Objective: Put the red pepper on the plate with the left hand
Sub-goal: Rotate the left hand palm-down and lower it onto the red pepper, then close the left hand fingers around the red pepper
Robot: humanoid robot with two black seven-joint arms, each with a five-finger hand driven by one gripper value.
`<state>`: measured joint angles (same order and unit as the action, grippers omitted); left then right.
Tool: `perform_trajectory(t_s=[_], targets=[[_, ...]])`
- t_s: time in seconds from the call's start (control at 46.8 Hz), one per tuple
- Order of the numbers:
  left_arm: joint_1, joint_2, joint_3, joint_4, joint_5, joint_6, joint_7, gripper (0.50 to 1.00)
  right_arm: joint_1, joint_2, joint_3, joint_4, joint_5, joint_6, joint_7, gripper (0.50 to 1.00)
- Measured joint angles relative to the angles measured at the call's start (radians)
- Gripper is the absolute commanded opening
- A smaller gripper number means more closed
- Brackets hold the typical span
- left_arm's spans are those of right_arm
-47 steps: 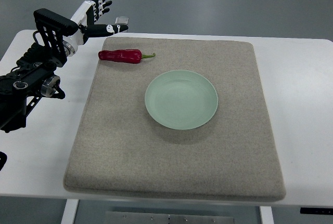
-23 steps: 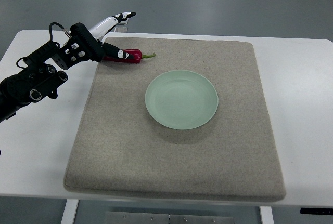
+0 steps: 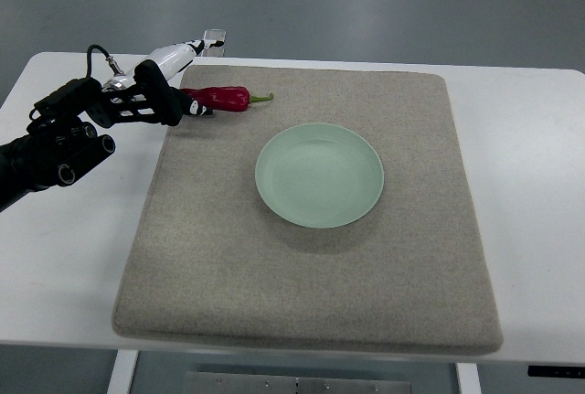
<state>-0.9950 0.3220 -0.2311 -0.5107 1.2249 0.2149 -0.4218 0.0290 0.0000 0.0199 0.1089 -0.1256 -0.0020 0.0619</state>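
- My one camera looks steeply down from my side, set back enough to frame most of the table (image 3: 530,138).
- My left hand (image 3: 174,83) enters at its left edge.

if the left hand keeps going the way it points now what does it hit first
Most likely the red pepper: the left hand reaches rightward at the pepper's blunt end, apparently already touching it. The plate lies nearer the robot, off that line. Depth is unclear.

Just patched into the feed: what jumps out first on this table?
The red pepper lies near the far left corner of the grey mat, green stem pointing right. The black left robot hand is right at its blunt end; whether it grips is unclear. The pale green plate sits empty mid-mat.
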Motion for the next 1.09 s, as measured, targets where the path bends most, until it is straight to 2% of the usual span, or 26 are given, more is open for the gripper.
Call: perform_trajectory(t_s=[0.342,0.876,1.09], targets=[[0.001,-0.05,0.002,0.045,0.01,0.0,0.0,0.831,0.0,0.0,0.0,0.0,0.0,0.0,0.0,0.928],[0.001,-0.072,0.069,0.081,0.05,0.061,-0.002,0.823,0.0,0.0,0.0,0.0,0.0,0.0,0.0,0.928],[0.001,-0.076,0.078,0.084,0.05,0.07,-0.002,0.765,0.0,0.0,0.0,0.0,0.0,0.0,0.0,0.928]])
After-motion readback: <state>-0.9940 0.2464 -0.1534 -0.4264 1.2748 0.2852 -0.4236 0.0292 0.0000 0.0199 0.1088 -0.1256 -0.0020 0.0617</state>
